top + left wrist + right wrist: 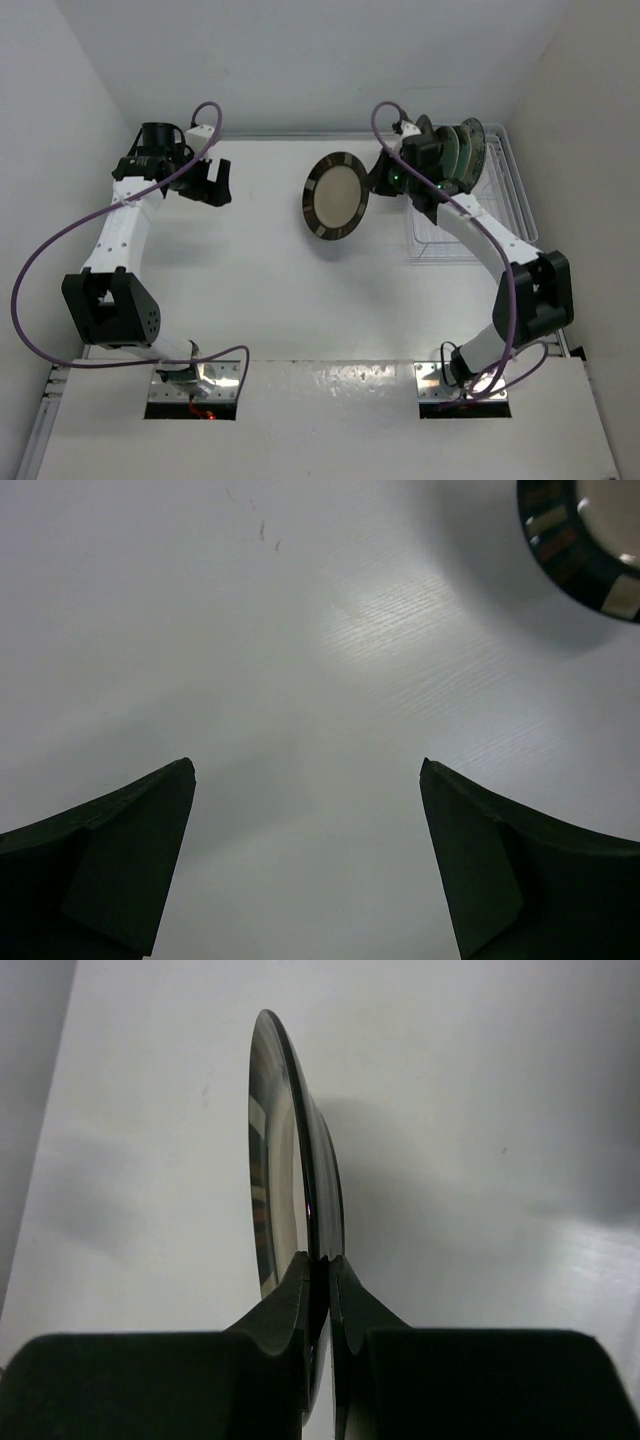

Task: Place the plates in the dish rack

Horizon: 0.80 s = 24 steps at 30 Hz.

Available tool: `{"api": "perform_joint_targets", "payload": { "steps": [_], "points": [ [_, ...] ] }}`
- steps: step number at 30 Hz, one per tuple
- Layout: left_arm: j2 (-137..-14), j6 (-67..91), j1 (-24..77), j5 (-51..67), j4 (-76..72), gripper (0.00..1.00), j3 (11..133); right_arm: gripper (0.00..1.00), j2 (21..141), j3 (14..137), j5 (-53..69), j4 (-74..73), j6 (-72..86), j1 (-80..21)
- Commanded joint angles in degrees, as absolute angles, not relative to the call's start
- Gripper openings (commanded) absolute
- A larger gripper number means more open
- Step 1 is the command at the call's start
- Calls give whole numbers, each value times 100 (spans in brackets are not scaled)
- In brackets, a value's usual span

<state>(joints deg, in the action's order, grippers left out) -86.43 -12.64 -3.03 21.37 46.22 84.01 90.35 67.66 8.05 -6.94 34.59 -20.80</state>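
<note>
**Top view.** The dish rack (512, 185) sits in the far right corner of the table (250, 290), its long side along the right edge. Several plates (462, 150) stand on edge at its far end. Their number is hard to tell, because the wrist covers part of them. The near half of the rack shows only wire.

The right arm bends its elbow out over the right edge and reaches across the rack. The right gripper (320, 1260) is pinched on the rim of a cream plate (336, 196) with a dark, block-patterned border. This plate is held tilted, its face turned up to the camera, just left of the rack, near the far edge.

A wide bare stretch of table separates it from the left gripper (305, 765). That gripper hangs by the far left corner with its fingers (120, 860) spread, holding nothing.
</note>
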Motion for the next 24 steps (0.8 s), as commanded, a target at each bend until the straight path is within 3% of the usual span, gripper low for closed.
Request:
{"api": "perform_joint_targets", "payload": {
  "steps": [1,9,13,18,24],
  "points": [
    [-8464,-1292,-255,2171,4570,100,8438,0,8420,7593,1274,-148,3305,-1907],
    [-8464,-1292,-255,2171,4570,100,8438,0,8183,9444,1135,-764,2735,-1188],
    [-8464,-1292,-255,2171,4570,100,8438,0,8069,10035,721,-1028,2216,-232],
    [-8525,-1292,-307,2171,4570,100,8438,0,7990,10354,11,-1064,1382,885],
    [-8640,-1292,-308,2171,4570,100,8490,0,7761,9976,-956,-266,133,1099]
  ]
}}
